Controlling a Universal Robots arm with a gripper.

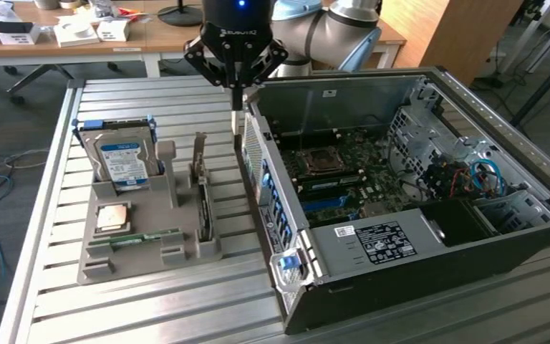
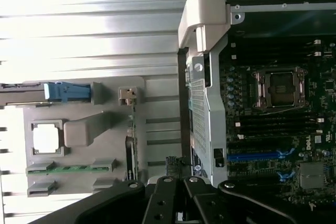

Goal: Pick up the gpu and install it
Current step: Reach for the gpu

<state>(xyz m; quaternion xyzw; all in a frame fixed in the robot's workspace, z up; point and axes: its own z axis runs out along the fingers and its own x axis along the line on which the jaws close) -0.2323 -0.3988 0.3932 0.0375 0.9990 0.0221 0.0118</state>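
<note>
Gripper (image 1: 235, 127) is pinched shut on nothing, hanging over the bench between the grey holder (image 1: 103, 269) and the open PC case (image 1: 342, 301) — gpu (image 1: 201, 188) still stands upright in its slot on the holder's case-side edge. Pickup and install are both left to do.

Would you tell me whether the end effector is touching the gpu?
Apart. The exterior view shows the end effector beside the computer case, with bare table slats between it and the gpu standing in the grey holder.

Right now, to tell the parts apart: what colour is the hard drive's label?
Mostly blue; the label shows best in the exterior view.
</note>
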